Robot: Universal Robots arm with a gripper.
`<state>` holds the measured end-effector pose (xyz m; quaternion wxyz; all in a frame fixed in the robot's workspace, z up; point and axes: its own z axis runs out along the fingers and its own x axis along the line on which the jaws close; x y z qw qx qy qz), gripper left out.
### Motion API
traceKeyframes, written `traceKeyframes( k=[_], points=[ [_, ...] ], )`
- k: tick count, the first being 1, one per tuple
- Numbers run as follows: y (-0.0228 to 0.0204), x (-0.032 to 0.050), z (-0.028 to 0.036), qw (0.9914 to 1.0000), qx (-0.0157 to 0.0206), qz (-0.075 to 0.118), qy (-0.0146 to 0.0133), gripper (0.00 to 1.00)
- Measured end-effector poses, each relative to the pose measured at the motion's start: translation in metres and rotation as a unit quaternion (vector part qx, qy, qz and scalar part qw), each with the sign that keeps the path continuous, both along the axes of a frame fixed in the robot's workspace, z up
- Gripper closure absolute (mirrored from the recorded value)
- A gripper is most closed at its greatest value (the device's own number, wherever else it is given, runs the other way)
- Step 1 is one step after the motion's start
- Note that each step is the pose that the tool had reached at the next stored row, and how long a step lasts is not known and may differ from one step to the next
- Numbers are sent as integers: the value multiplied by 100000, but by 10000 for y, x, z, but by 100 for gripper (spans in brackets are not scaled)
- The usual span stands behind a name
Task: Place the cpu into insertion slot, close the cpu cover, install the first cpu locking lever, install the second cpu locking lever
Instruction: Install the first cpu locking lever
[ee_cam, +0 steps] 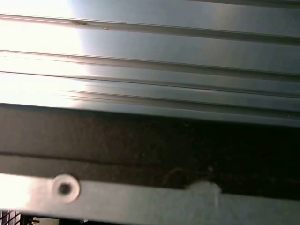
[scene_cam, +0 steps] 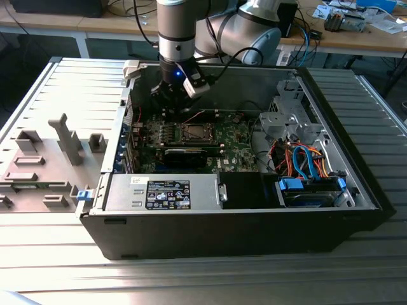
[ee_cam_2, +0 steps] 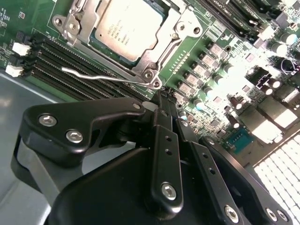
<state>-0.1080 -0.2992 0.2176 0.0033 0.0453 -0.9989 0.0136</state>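
Observation:
The cpu (ee_cam_2: 126, 28), a flat silver-grey square, lies in the insertion slot (scene_cam: 193, 132) on the green board inside the open computer case. The silvery cpu cover (ee_cam_2: 152, 54) lies flat down over its edges. A thin silver locking lever (ee_cam_2: 93, 75) runs beside the socket, across the dark memory slots. In the second wrist view my gripper (ee_cam_2: 161, 96) hangs just above the board with its black fingers (ee_cam_2: 164, 140) pressed together, the tips right at the lever's hinged end near the socket corner. In the exterior view the gripper (scene_cam: 173, 107) hovers at the socket's far left side.
A black-labelled power supply box (scene_cam: 168, 194) fills the case's front. A metal drive cage (scene_cam: 286, 117) and orange and blue cables (scene_cam: 305, 162) crowd the exterior view's right. A grey plastic fixture (scene_cam: 44, 159) stands outside the case. The first wrist view faces ribbed metal (ee_cam: 187, 56).

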Motion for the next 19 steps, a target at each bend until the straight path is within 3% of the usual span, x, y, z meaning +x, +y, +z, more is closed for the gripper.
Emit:
traceKeyframes(
  k=[5,11,19],
  points=[
    [4,78,-43,99998,-70,-575,-5,89],
    [84,241,-61,99998,-83,-583,10,89],
    [86,447,-95,99998,-72,-589,5,89]
  ],
)
